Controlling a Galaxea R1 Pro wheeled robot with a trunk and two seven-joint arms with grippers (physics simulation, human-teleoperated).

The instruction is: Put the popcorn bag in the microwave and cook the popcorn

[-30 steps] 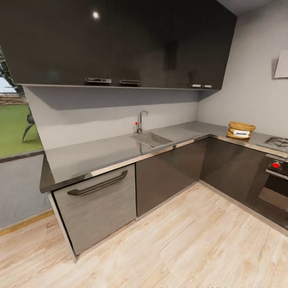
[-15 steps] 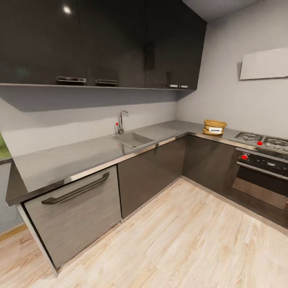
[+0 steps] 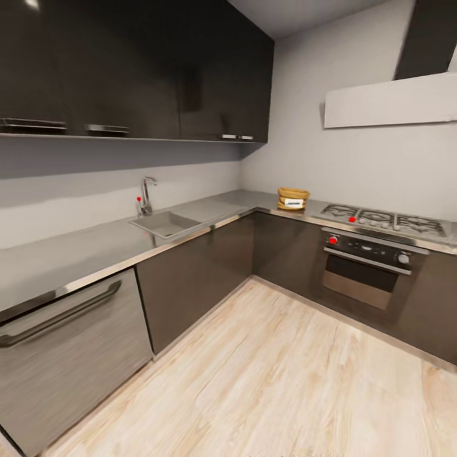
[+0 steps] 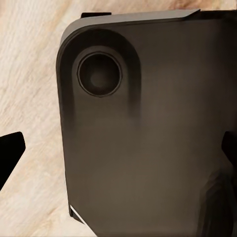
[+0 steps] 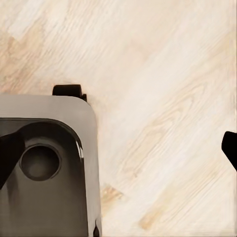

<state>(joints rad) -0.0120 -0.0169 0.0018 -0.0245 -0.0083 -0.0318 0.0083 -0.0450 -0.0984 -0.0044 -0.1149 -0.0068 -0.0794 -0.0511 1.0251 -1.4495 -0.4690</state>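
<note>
Both wrist views looked down over the robot's dark base onto the plank floor [image 5: 163, 98]; jaws on both grippers stood apart, empty. Over 1 second the head view swung right: the sink [image 3: 164, 223] slid left and the oven [image 3: 365, 270] came fully in. The popcorn bag [image 3: 292, 198] sat on the countertop [image 3: 82, 247], right of centre, beside the hob [image 3: 381, 221]. Still approaching, I judged.
</note>
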